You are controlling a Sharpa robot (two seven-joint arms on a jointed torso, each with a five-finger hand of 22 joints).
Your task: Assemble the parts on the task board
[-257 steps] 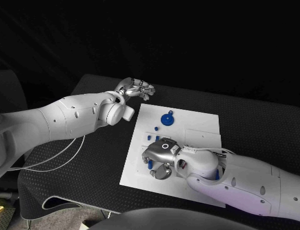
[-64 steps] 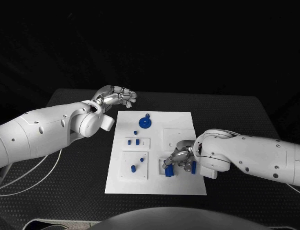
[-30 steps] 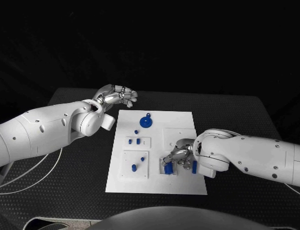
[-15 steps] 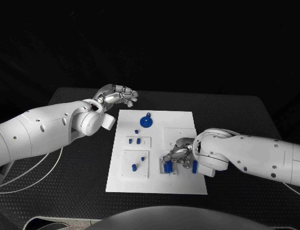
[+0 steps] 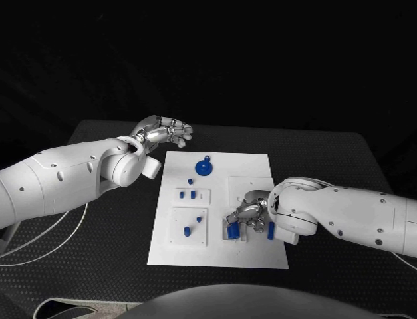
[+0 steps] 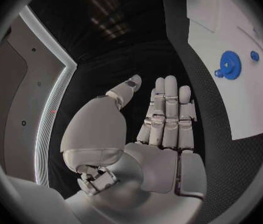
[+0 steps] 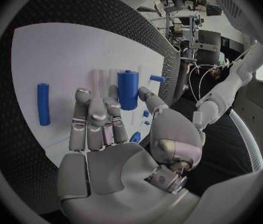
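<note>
The white task board (image 5: 218, 252) lies mid-table. My right hand (image 5: 247, 214) is low over its near right part and pinches a blue cylinder (image 5: 233, 229) (image 7: 128, 89) between thumb and fingers. A blue peg (image 5: 271, 230) (image 7: 42, 103) lies on the board just beside that hand. A blue gear (image 5: 203, 167) (image 6: 229, 65) sits at the board's far end, and several small blue parts (image 5: 187, 195) stand in the left panels. My left hand (image 5: 165, 129) (image 6: 162, 129) hovers off the board's far left corner, fingers extended, holding nothing.
Black table (image 5: 93, 226) surrounds the board on all sides. A white cable (image 5: 55, 242) runs from my left arm over the table's left side.
My right hand has moved across toward the board's right side. The left hand has risen a little.
</note>
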